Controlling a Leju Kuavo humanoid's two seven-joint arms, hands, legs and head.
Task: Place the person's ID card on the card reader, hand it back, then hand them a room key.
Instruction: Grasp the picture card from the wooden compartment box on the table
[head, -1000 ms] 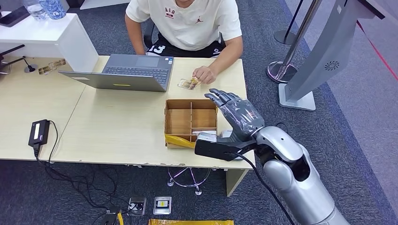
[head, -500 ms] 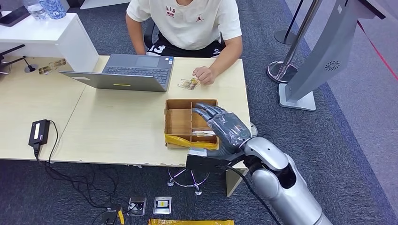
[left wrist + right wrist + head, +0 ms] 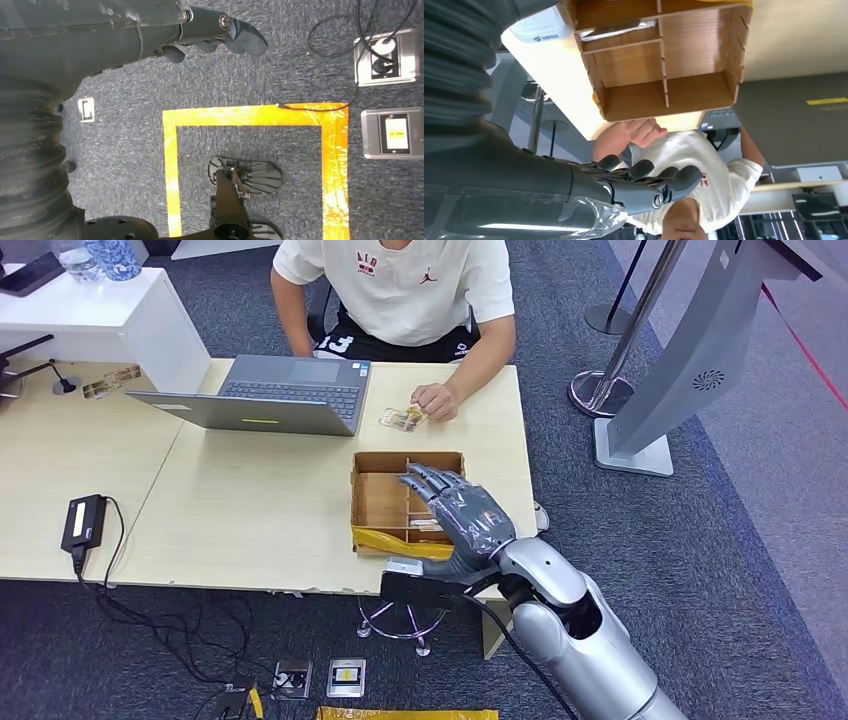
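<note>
right hand [image 3: 468,515] hovering empty, fingers spread, over divided cardboard box [image 3: 380,502] | risk: fingers snagging a divider, shoving box | ID card [image 3: 402,419] lying under person's hand [image 3: 436,400] on desk [image 3: 250,500]

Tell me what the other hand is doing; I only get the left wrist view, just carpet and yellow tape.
Observer: The right hand hovers above a divided cardboard box on the table, fingers spread, holding nothing.
Operator: Anything in that box?
Observer: A flat pale card-like item lies in one compartment on the robot's side.
Operator: And the guest?
Observer: The person's hand rests on a card beside the laptop.
</note>
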